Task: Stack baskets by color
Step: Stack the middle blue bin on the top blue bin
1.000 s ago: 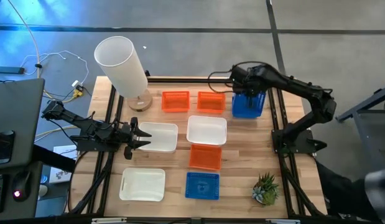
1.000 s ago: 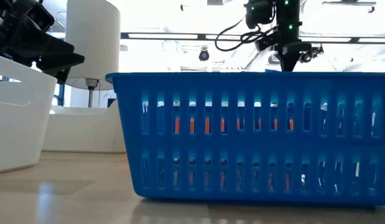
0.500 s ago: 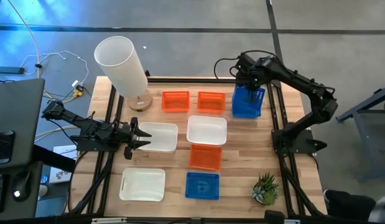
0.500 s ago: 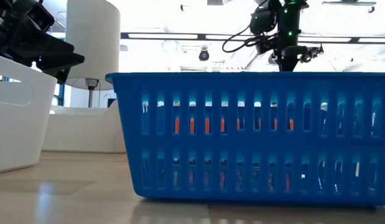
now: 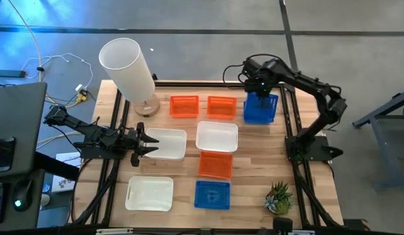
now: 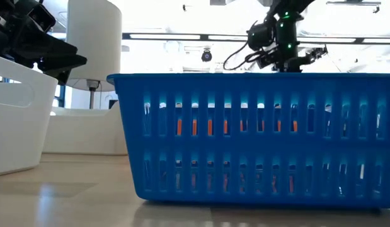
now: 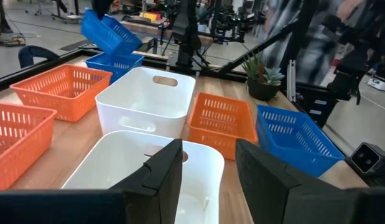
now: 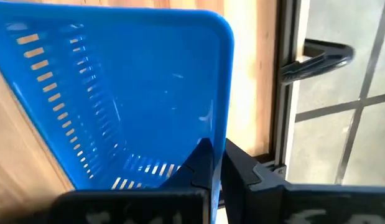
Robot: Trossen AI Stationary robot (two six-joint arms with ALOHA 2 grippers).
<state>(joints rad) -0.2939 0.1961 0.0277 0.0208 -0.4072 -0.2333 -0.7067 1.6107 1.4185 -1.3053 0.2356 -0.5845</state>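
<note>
Right now the right claw (image 5: 258,92) is pinched shut on the rim of a blue basket (image 5: 263,104), holding it tilted over a second blue basket (image 7: 115,63) at the far right corner of the table (image 5: 254,166); the left wrist view shows the held one canted in the air above the other. The step in hand looks like nesting blue on blue. The next move, as I judge it, calls for levelling the basket, lining its walls up with the one below, lowering it and letting go. A third blue basket (image 5: 212,194) lies at the near edge, still to collect. The left claw (image 5: 145,145) waits at the left with its jaws parted, empty, over the rim of a white basket (image 5: 166,144).
</note>
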